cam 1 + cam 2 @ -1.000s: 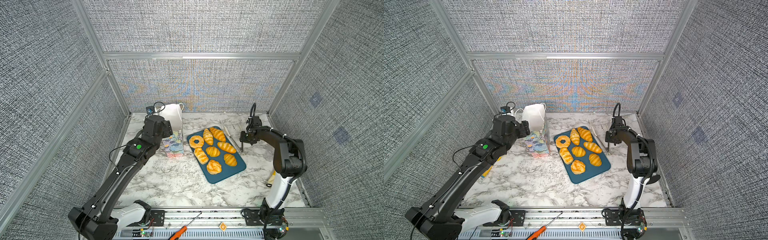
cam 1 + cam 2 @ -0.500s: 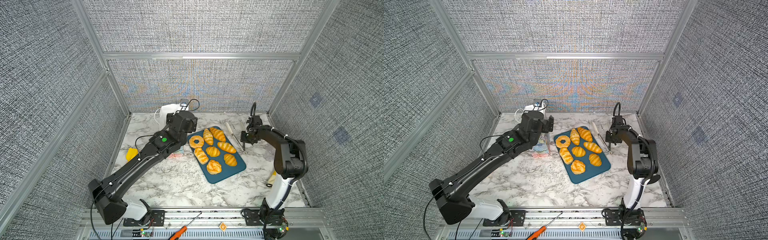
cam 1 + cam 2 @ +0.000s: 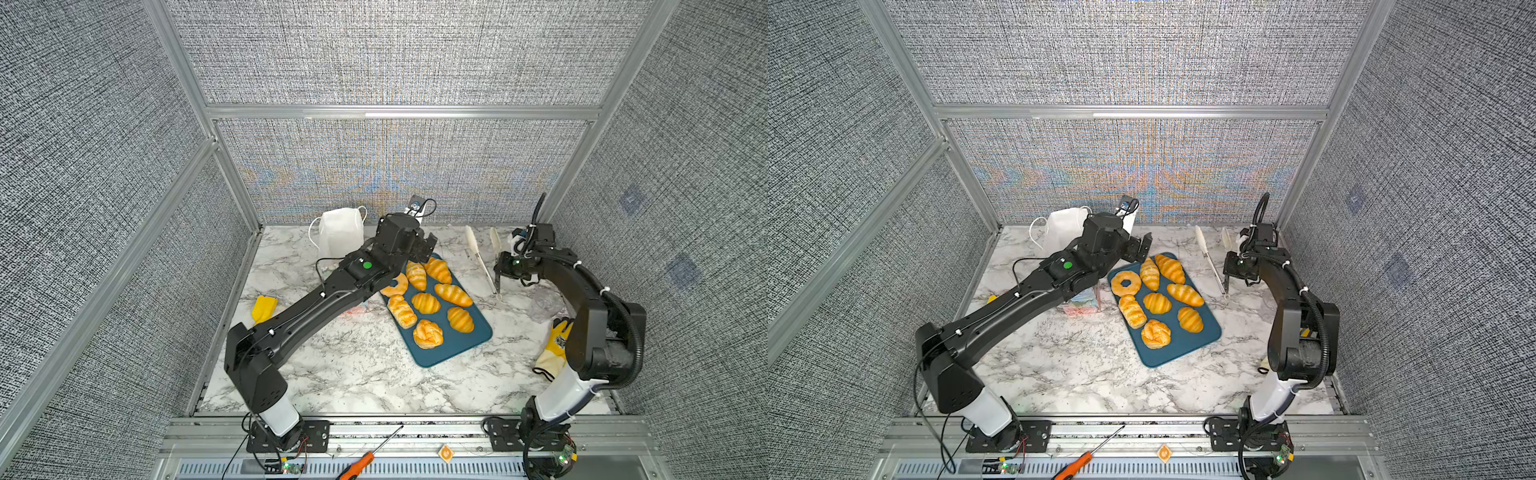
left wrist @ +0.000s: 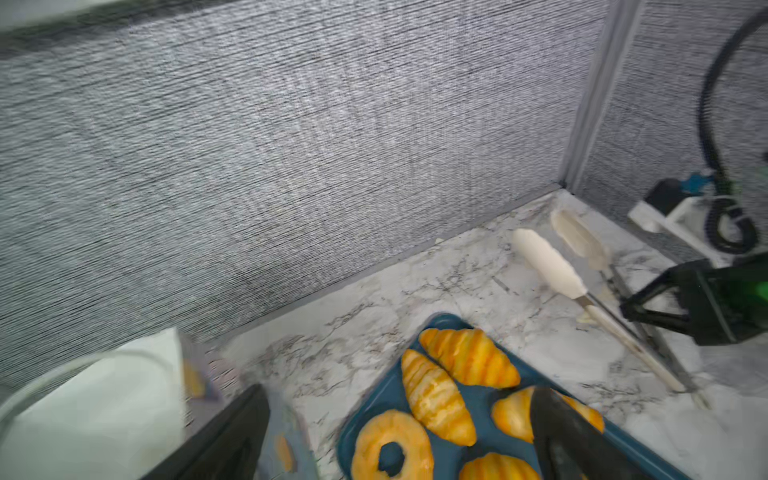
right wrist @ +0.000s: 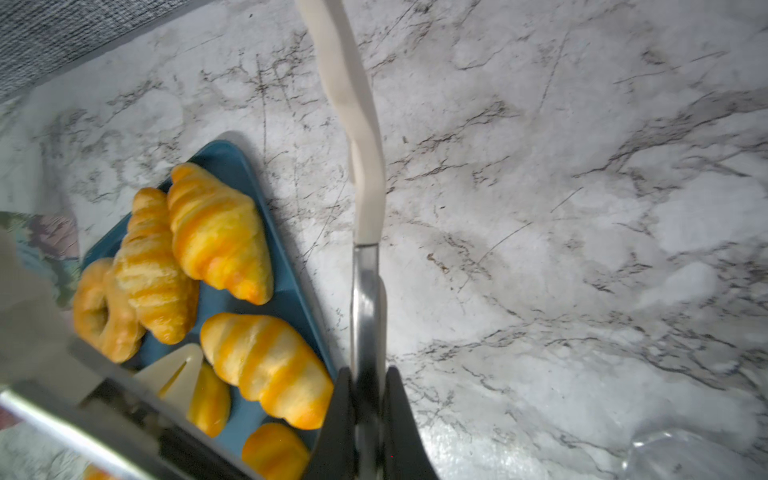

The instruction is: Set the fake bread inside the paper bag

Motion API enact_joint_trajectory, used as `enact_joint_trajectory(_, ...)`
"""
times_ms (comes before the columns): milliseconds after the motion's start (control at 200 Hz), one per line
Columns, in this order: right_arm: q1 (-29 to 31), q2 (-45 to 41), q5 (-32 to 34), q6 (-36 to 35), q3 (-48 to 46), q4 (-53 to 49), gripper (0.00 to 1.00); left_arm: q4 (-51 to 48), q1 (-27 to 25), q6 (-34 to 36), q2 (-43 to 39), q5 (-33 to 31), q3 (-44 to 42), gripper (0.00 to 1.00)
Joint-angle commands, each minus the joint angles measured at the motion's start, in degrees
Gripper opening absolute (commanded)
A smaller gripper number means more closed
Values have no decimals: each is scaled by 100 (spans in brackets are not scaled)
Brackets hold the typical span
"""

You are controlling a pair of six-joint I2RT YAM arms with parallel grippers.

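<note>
In both top views my left gripper (image 3: 424, 248) has swung from the paper bag (image 3: 340, 235), which stands at the back of the bench (image 3: 353, 374), to the tray (image 3: 455, 351) holding the fake bread (image 3: 426, 302). Left wrist: its jaws are wide apart. Right wrist shows my right gripper (image 5: 365, 374), jaws clamped on the tongs (image 5: 365, 286).

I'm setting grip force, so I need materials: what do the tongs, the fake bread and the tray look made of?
The tongs: bare polished metal arms with mirror-like reflections; matte cream tips, probably silicone or plastic.
The fake bread: glossy, with painted orange streaks, likely foam or soft plastic; softness can't be judged.
The tray: dark teal, smooth and matte, with a rounded rim, probably plastic.
</note>
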Motion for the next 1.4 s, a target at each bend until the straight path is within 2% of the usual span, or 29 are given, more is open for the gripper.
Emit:
enact_joint_trajectory(0, -36, -47, -1016, -51, 77, -154, 0, 171, 296, -457, 471, 1937, 468, 99)
enact_joint_trajectory(85, -100, -44, -1304, 37, 94, -116, 0, 358, 494, -741, 861, 2894, 748, 99)
enact_joint_trajectory(185, -142, 13, -1616, 41, 188, -140, 0, 707, 645, -1004, 1200, 3608, 900, 99)
enact_joint_trajectory(300, -151, 50, -2177, 84, 279, -146, 0, 1126, 782, -1350, 1524, 4648, 985, 92)
enact_joint_trajectory(375, -151, 51, -2525, 228, 265, -2, 0, 1219, 799, -1429, 1649, 5036, 1074, 89)
enact_joint_trajectory(560, -157, 136, -3040, 632, 215, 340, 0, 1075, 829, -1291, 2214, 5469, 1548, 87)
enact_joint_trajectory(940, -151, 247, -3975, 1462, 76, 1199, 0, 1993, 1104, -2039, 2720, 6684, 1684, 77)
enact_joint_trajectory(1091, -93, 317, -4147, 1401, 151, 1038, 0, 2263, 1105, -2368, 2890, 7133, 1711, 71)
enact_joint_trajectory(1261, 17, 350, -4306, 1083, 292, 620, 0, 2332, 1112, -2430, 2981, 7181, 1702, 66)
enact_joint_trajectory(1396, 67, 363, -4342, 846, 364, 277, 0, 2761, 1112, -2727, 3041, 7328, 1628, 61)
